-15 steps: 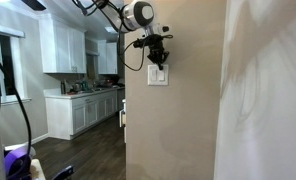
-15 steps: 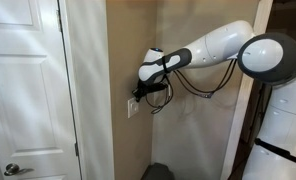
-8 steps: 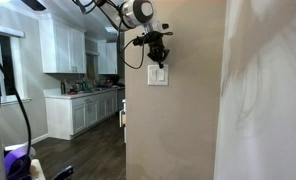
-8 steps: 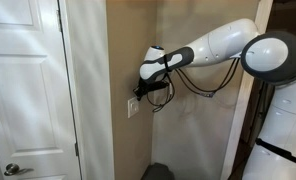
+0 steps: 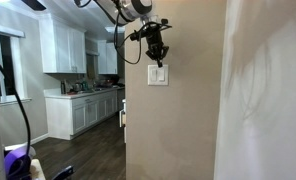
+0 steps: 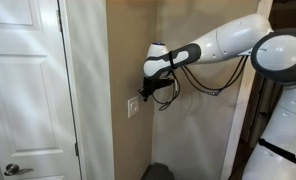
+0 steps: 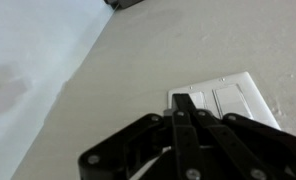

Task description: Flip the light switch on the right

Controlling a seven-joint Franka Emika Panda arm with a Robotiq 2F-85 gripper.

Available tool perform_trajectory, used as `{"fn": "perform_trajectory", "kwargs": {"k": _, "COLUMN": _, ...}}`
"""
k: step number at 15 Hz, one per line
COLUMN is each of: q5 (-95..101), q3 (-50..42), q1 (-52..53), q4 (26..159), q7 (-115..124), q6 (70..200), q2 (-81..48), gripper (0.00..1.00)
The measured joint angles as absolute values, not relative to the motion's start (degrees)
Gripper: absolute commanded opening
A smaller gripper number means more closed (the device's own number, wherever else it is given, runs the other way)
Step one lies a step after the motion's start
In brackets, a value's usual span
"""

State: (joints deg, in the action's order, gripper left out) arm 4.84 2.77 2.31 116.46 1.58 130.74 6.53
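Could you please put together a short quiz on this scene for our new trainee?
1. True or false: in an exterior view, the hand is below the wall plate.
2. In the wrist view, how many rockers does the wall plate have? A) one B) two C) three
3. In the wrist view, are the fingers open or shut?
Key: 1 false, the hand is above the plate; 2 B; 3 shut.

The light switch (image 7: pixel 233 97) seems smooth plastic, the wall (image 7: pixel 118 60) matt, faintly grainy.
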Motion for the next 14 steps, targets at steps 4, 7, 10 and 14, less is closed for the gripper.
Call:
{"fn": "perform_trajectory", "kwargs": {"k": 4, "q5": 4.8, "q3": 2.8, "q1": 2.3, "q4": 116.5, "q7": 1.6, "q6": 129.8, "q2": 6.5, "gripper": 0.14}}
{"fn": "perform_trajectory", "kwargs": {"k": 7, "q5": 4.8, "q3": 2.7, "q1": 2.3, "q4": 116.5, "q7": 1.6, "q6": 129.8, "q2": 6.5, "gripper": 0.26}}
{"fn": "perform_trajectory", "kwargs": {"k": 10, "q5": 4.8, "q3": 2.7, "q1": 2.3, "q4": 116.5, "q7": 1.6, "q6": 129.8, "q2": 6.5, "gripper": 0.26}}
{"fn": "perform_trajectory", "kwargs": {"k": 14, "q5": 4.8, "q3": 2.7, "q1": 2.3, "q4": 116.5, "q7": 1.6, "q6": 129.8, "q2": 6.5, "gripper": 0.26}}
